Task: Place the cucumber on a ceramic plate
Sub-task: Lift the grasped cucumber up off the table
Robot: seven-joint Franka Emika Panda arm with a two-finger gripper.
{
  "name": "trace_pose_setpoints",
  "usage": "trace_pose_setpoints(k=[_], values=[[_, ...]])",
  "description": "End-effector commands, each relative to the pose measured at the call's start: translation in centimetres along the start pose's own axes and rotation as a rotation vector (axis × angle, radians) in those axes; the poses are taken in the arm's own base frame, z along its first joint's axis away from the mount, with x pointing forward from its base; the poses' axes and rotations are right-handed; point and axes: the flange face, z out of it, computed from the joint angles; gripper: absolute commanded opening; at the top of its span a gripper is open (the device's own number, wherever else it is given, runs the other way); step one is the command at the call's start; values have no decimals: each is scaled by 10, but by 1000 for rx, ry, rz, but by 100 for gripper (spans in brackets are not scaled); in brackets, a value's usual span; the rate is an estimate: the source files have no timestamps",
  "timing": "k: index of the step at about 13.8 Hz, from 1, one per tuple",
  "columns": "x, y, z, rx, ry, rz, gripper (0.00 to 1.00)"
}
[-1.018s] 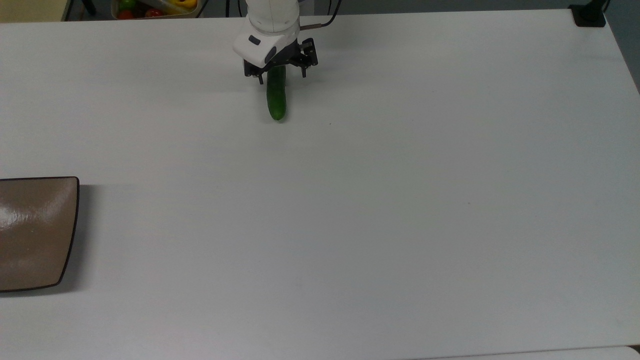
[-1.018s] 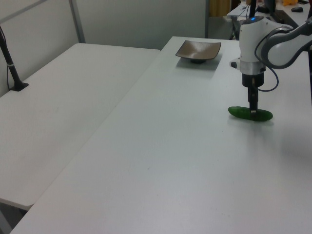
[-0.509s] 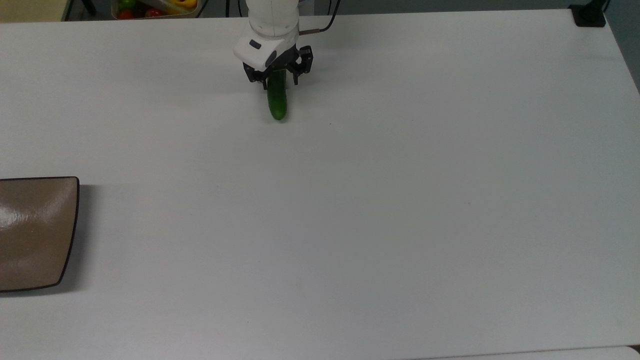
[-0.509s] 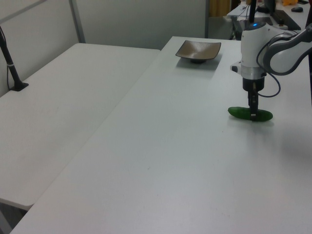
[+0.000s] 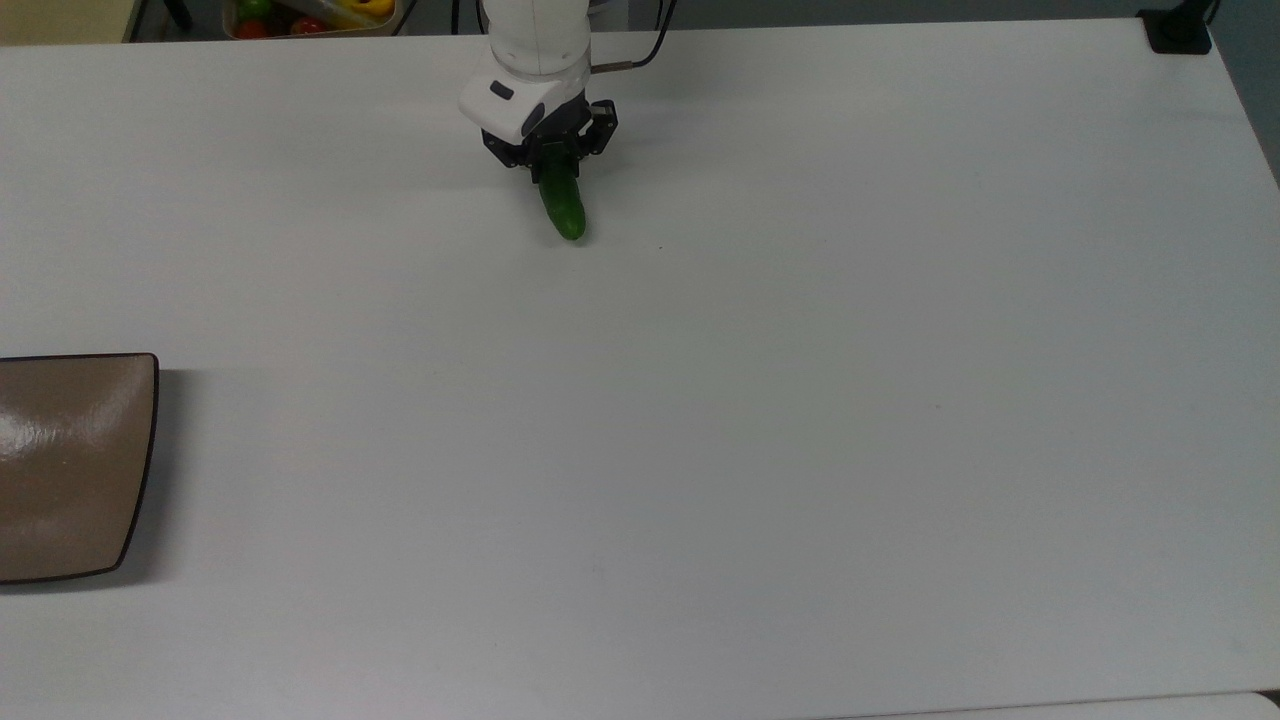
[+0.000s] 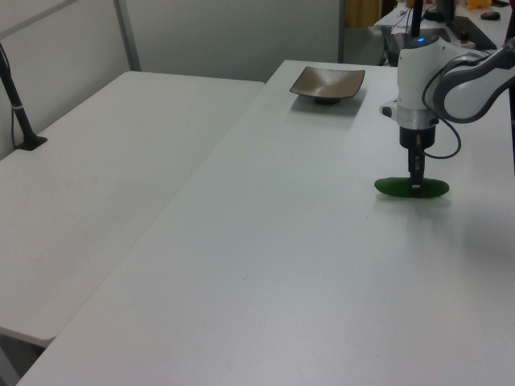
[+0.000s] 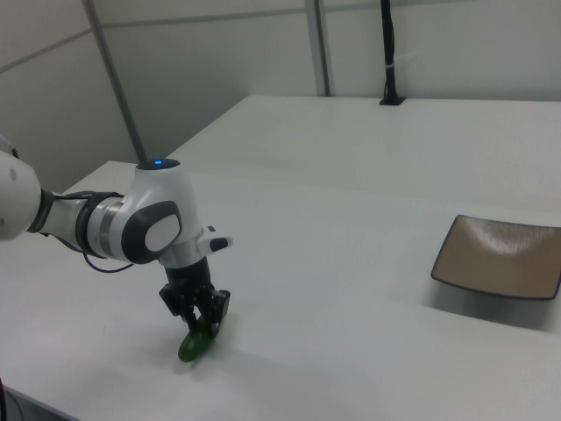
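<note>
The dark green cucumber [image 5: 565, 210] lies near the far edge of the white table, its free end now angled toward the top view's right. My gripper [image 5: 553, 160] comes straight down onto the cucumber's far half and is shut on it. In the left view the cucumber [image 6: 394, 187] sticks out either side of the gripper [image 6: 416, 189], at table level. The right view has the gripper [image 7: 200, 326] clamped over the cucumber [image 7: 191, 347]. The brown square ceramic plate [image 5: 70, 460] sits bare at the top view's left edge, far from the gripper; it shows too as the plate [image 6: 326, 80] and the plate [image 7: 500, 254].
A bin of coloured vegetables [image 5: 310, 15] stands beyond the table's far edge. A black post base [image 5: 1178, 30] sits at the top view's right far corner. In the left view a second white table [image 6: 96, 177] adjoins on the left.
The fingers have narrowed onto the cucumber. The cucumber has swung, its free end shifting toward the top view's right. The wrist dropped slightly.
</note>
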Motion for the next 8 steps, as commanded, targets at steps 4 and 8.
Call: trace_pose_setpoints(k=[4,8], values=[[25,37,-113,-2,12,53,11],[35,63,-193,14,12,30,14]])
